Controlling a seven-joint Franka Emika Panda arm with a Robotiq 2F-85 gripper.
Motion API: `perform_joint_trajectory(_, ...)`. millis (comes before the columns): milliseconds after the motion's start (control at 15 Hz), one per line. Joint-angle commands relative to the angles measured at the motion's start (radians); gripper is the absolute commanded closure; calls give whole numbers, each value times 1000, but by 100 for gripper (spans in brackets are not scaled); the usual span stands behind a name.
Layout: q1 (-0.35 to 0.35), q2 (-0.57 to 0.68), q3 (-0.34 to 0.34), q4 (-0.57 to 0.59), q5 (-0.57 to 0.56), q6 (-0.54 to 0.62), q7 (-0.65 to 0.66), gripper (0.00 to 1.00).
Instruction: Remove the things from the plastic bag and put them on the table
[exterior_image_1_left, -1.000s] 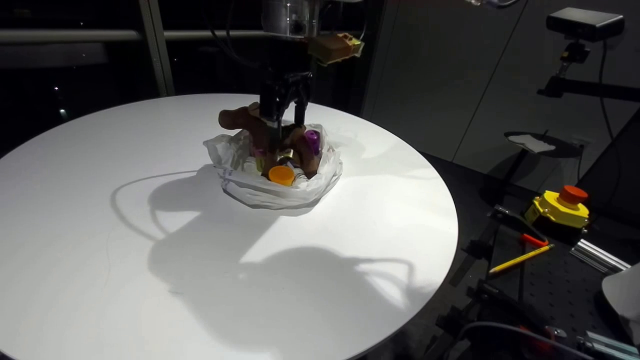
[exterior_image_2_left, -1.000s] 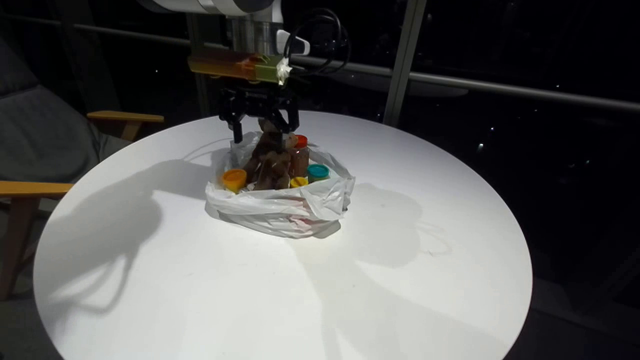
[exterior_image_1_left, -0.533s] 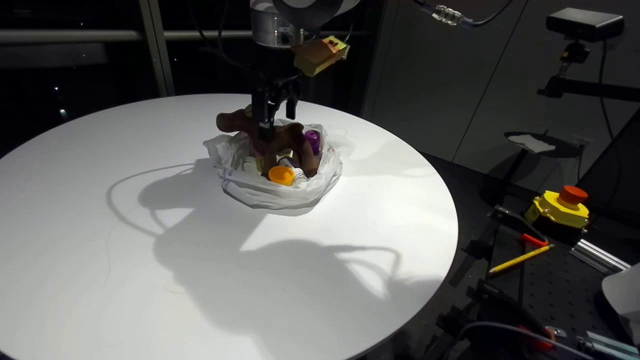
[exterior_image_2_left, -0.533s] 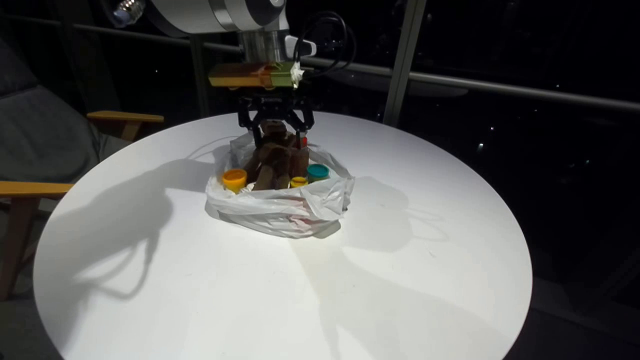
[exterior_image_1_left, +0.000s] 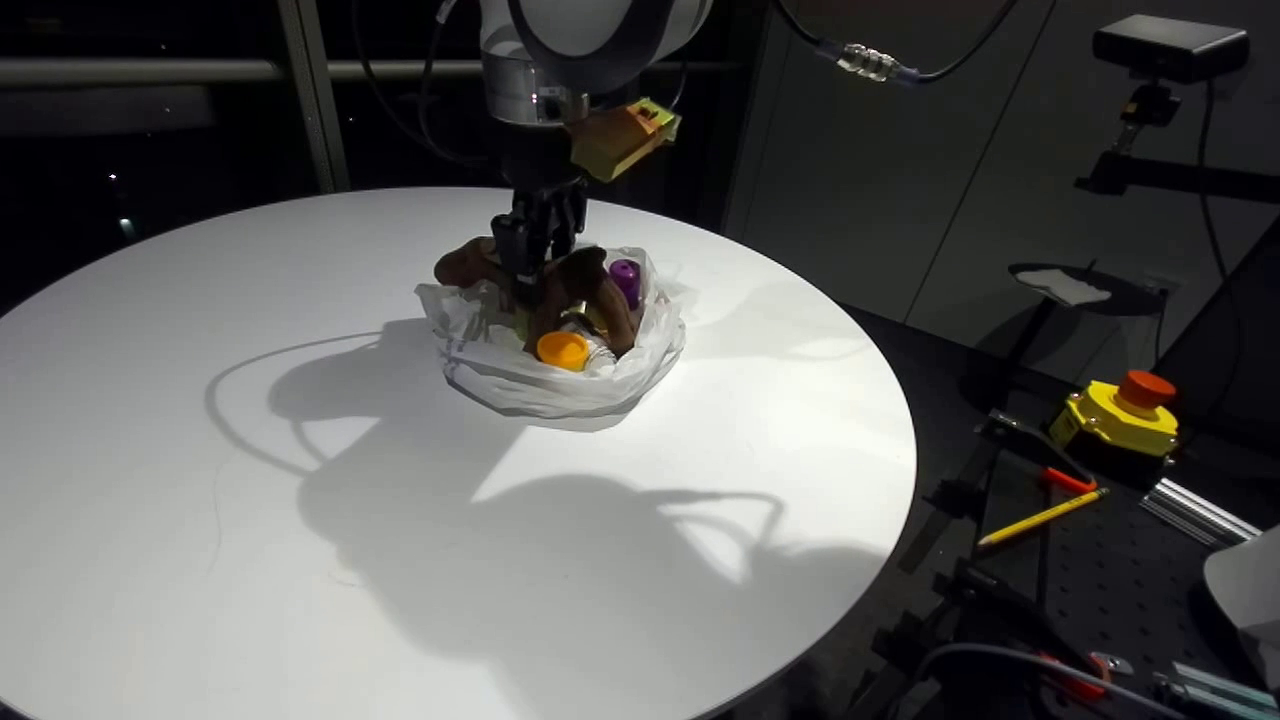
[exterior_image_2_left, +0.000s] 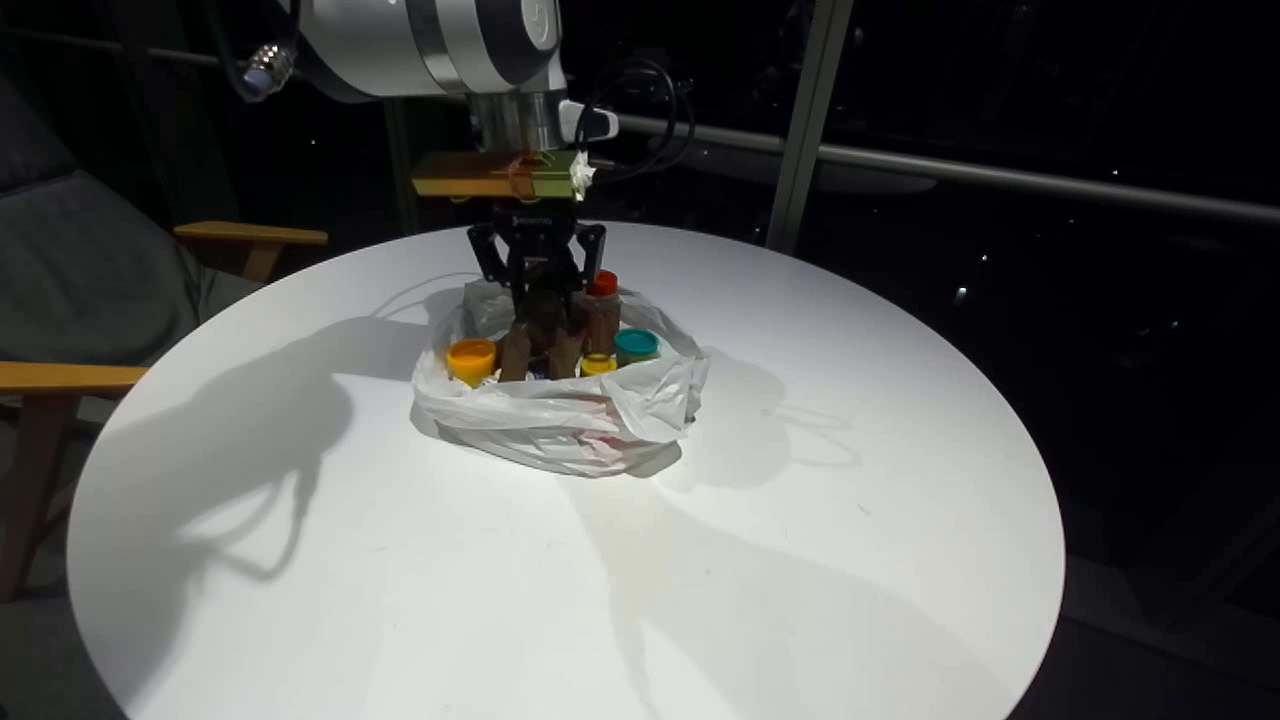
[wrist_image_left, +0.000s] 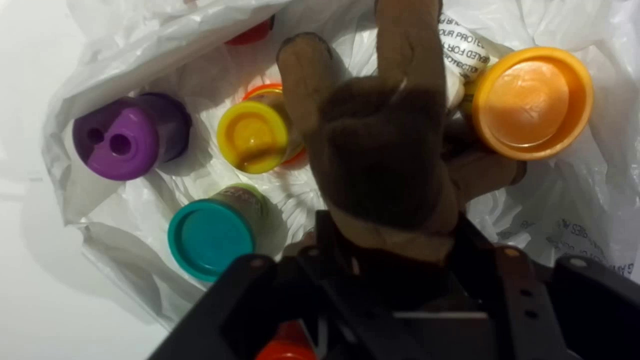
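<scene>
White and crumpled, a plastic bag sits open-mouthed on a round surface as black fingers close in on a brown plush toy — still partly open, one on either side. The toy lies inside the bag, one end showing above the rim in an exterior view. Packed around it in the bag, seen from the wrist, are an orange-lidded tub, a yellow-lidded tub, a teal-lidded tub and, close to the bag's rim, a purple piece with two holes. A red-capped bottle also stands in the bag, toward its far side in an exterior view. Well apart from the bag, off the surface — a yellow pencil and a wooden-armed chair.
</scene>
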Motion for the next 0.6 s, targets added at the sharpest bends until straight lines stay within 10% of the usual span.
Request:
perform_joint_trajectory(0, -13, -46, 5, -21, 26, -13, -12, 78)
perform_joint_trajectory(267, -38, -173, 9, -146, 53, 47, -4, 95)
perform_joint_trajectory(533, -101, -352, 7, -346, 154, 138, 17, 91)
